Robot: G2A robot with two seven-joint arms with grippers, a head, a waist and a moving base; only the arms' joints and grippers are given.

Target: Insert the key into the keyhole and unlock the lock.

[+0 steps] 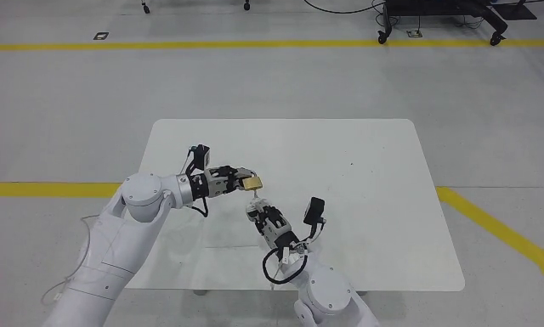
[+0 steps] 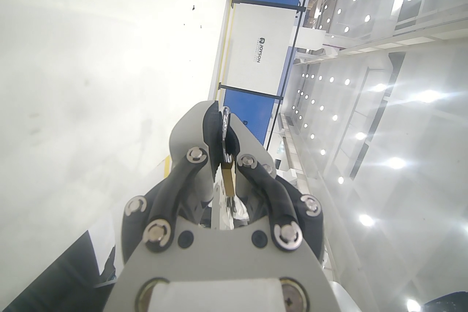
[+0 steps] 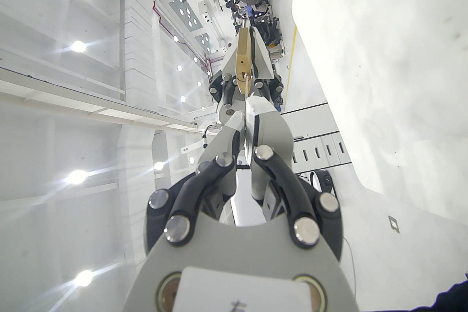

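My left gripper (image 1: 246, 179) is shut on a brass padlock (image 1: 252, 183), held in the air above the middle of the white table (image 1: 365, 157). In the left wrist view its fingers clamp the silver shackle (image 2: 224, 130), and the brass body (image 2: 229, 179) hangs toward the wrist. Just in front of it, my right gripper (image 1: 254, 211) is shut on the key. From the right wrist view the thin key (image 3: 247, 97) sticks out of the right gripper (image 3: 249, 112), and its tip meets the keyhole end of the padlock (image 3: 243, 63). How deep the key sits I cannot tell.
Nothing else lies on the table; its far and right parts are bare. Yellow lines (image 1: 255, 45) cross the grey floor around it, and a black wheeled cart (image 1: 442, 8) stands far back on the right.
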